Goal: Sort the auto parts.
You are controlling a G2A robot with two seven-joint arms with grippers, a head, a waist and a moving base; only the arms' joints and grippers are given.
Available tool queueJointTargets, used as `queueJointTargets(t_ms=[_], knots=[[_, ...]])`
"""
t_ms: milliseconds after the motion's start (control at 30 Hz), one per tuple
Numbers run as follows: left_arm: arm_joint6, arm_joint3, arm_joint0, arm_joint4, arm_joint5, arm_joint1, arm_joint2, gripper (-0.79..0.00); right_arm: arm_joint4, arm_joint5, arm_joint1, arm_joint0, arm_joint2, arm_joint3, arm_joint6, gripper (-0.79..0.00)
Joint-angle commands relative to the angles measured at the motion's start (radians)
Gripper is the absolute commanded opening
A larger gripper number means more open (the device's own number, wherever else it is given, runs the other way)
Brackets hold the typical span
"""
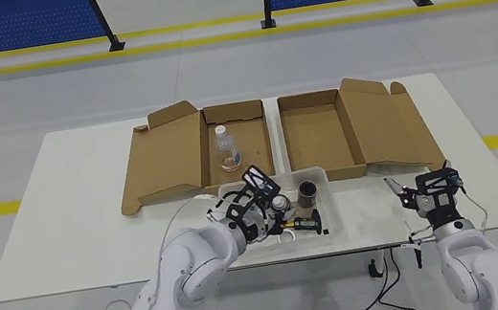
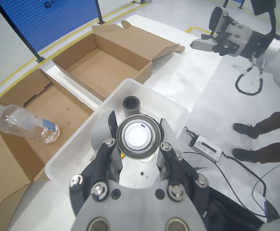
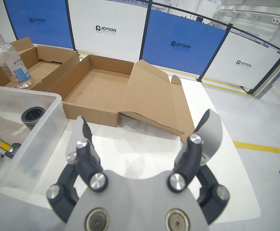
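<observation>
Top view: the left jaws hang over a clear plastic bin (image 1: pixel 324 182) at the white tabletop's (image 1: pixel 83 209) near edge, with two open brown cardboard boxes (image 1: pixel 314 136) behind it.

Left wrist view: those jaws are clamped on a round silver metal bearing (image 2: pixel 138 136), above a black cylindrical sleeve (image 2: pixel 130 105) in the bin.

Right wrist view: the right jaws gape wide and empty beside the bin.

The step in hand looks like carrying the bearing; the next move calls for releasing it inside a box.

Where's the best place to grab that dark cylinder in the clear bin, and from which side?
Take the dark cylinder by its outer wall, from above: it seems to stand on end, bore up, and the walls of the clear bin block a sideways approach.
</observation>
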Motion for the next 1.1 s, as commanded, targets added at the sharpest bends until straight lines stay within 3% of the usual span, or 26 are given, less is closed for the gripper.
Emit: queueJointTargets(t_ms=[0,433,733,1067], knots=[[-0.010,-0.001,-0.002,-0.009,-0.019,0.002,0.003,-0.785,0.000,0.000,0.000,0.000,0.000,0.000,0.000,0.000],[-0.038,-0.005,-0.008,-0.049,-0.066,0.014,0.008,-0.785,0.000,0.000,0.000,0.000,0.000,0.000,0.000,0.000],[0.042,0.015,-0.019,0.079,0.061,0.021,-0.049,-0.785,0.000,0.000,0.000,0.000,0.000,0.000,0.000,0.000],[0.114,0.117,-0.055,0.204,0.239,0.025,-0.134,-0.785,0.000,0.000,0.000,0.000,0.000,0.000,0.000,0.000]])
